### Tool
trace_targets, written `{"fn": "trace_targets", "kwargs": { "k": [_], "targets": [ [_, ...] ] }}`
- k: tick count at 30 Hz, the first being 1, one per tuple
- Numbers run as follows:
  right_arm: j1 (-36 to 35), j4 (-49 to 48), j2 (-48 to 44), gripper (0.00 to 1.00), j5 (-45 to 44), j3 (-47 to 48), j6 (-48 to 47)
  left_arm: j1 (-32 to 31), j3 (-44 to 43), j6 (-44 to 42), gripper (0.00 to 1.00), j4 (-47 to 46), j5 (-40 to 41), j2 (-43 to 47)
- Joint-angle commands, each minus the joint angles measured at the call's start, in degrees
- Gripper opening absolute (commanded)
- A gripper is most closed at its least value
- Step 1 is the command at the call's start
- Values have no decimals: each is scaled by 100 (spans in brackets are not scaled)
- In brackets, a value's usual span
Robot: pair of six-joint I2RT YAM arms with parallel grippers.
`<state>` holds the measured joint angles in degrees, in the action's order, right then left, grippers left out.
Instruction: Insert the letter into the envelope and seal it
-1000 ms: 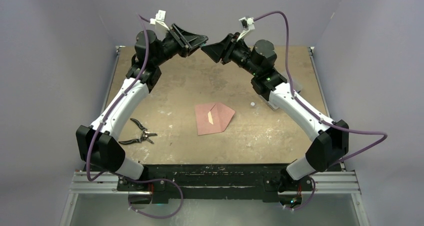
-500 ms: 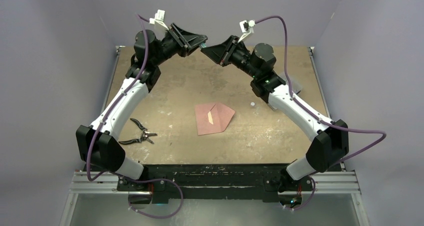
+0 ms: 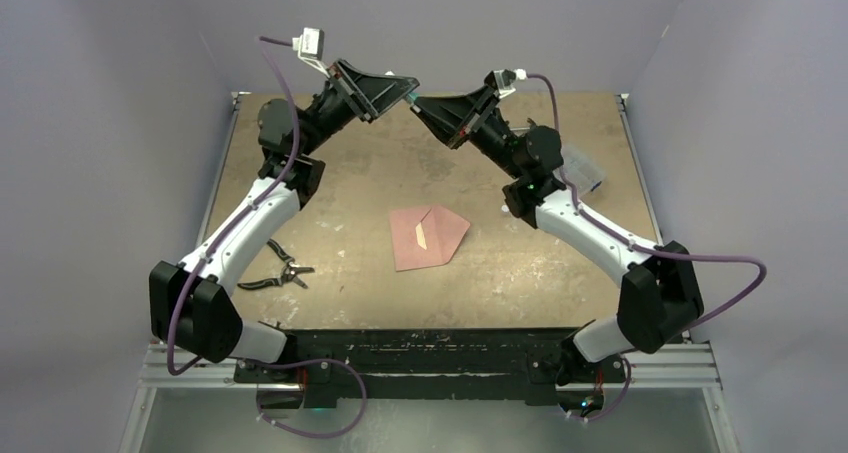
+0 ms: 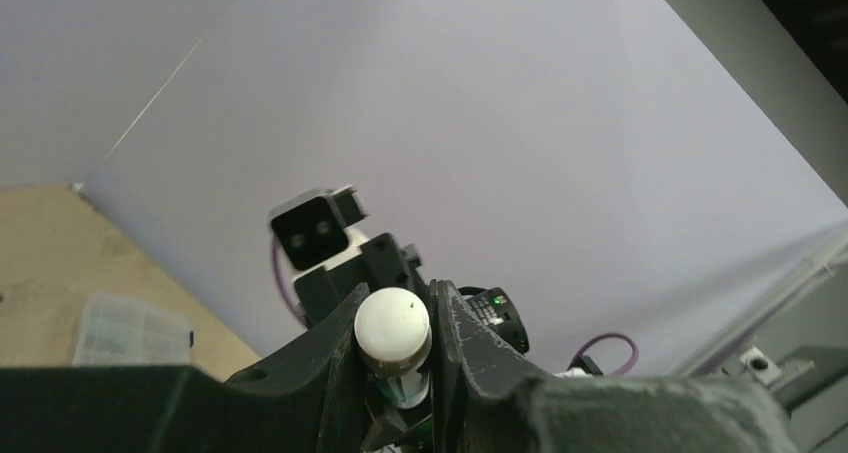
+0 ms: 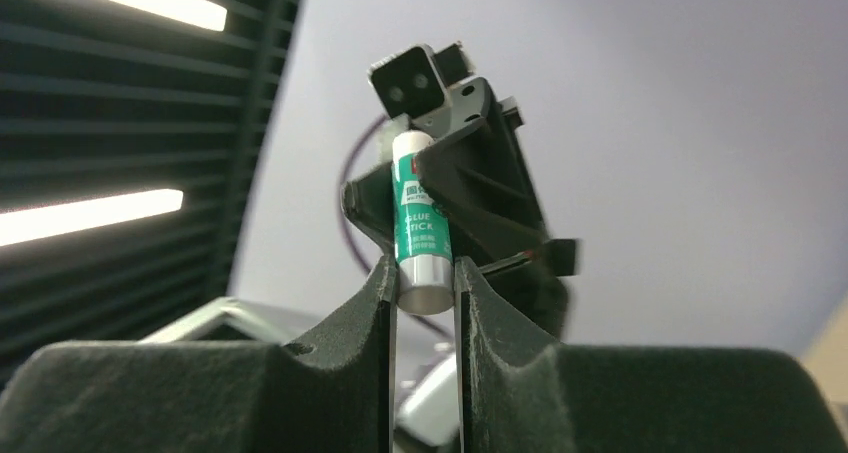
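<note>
Salmon-pink envelope (image 3: 440,235), green-and-white glue stick (image 5: 420,228), purple cables (image 3: 728,259), speckled tan table (image 3: 370,183)

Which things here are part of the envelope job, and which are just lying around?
Part of the job:
- glue stick, gripped at its two ends by the left fingers and the right fingers
- pink envelope, flap open

Just lying about:
- pliers
- clear plastic box
</note>
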<state>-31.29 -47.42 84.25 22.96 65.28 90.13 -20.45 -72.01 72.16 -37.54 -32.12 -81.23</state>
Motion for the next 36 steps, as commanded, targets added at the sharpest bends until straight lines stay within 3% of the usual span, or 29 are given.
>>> {"fn": "trace_targets", "kwargs": {
  "k": [1,6,9,10,13,14,17,19,24,28,31,33,36],
  "targets": [
    [124,-2551,-15,0,-731,-456,2780,208,322,-403,0,-2630,137,353],
    [67,-3690,124,0,-1303,-1013,4035,208,336,-639,0,-3623,-557,327],
    [66,-3642,123,0,-983,-991,3755,208,283,-727,0,-3325,-515,337],
    [63,-3540,126,6,-766,-937,3407,208,277,-733,0,-3166,-408,355],
    [88,-2795,60,62,-33,-701,1988,208,219,-701,0,-2328,140,521],
    [88,-2477,-1,73,195,-598,1397,208,134,-669,0,-1884,304,555],
    [97,-923,-271,86,414,-254,-972,208,-189,-689,0,-768,459,571],
    [83,131,-419,89,390,75,-2192,208,-450,-644,0,-18,477,546],
    [80,1595,-413,88,563,1032,-4617,208,-1131,-447,0,1553,56,250],
    [79,2281,-363,88,423,1543,-5648,208,-1308,-257,0,1988,-222,95],
    [81,2474,-246,85,519,1816,-6039,208,-1303,-10,0,1782,-453,-6],
    [81,2560,-111,78,732,1997,-6139,208,-1298,149,0,1619,-538,-32],
    [80,2538,17,56,871,2106,-5968,208,-1311,157,0,1579,-558,-33]
  ]
}}
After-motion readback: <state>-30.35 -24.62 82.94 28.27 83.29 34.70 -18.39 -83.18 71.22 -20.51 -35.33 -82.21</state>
